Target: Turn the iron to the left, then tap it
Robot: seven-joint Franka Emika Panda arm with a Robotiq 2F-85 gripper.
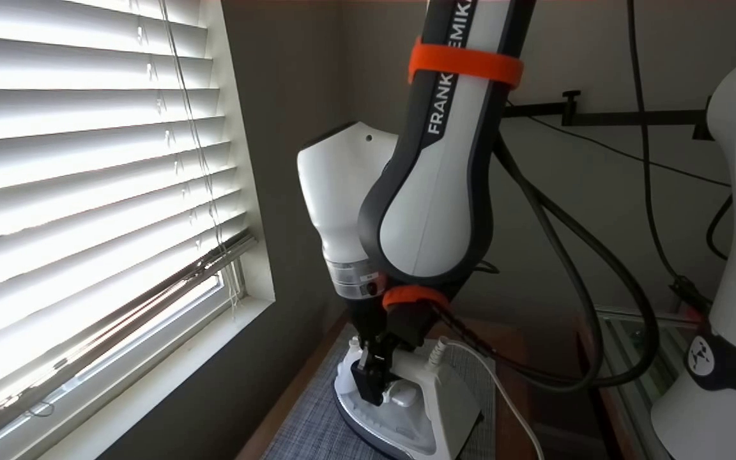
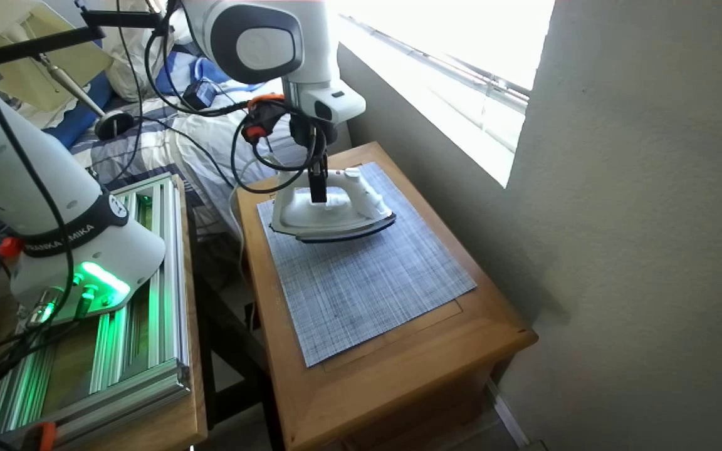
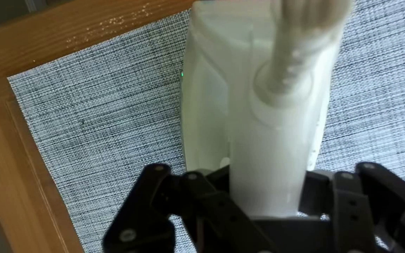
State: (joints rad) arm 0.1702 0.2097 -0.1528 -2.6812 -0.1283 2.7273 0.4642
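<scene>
Wrist view: the iron looks creamy white (smooth, rounded).

A home — most likely a bedroom. In an exterior view, a plaid-covered bed stands at the far left, a tilted, pale-shaded lamp near it. The worktop is wooden household furniture with a woven grey mat laid on it. In an exterior view, white slatted blinds screen a daylit window to the left.
</scene>
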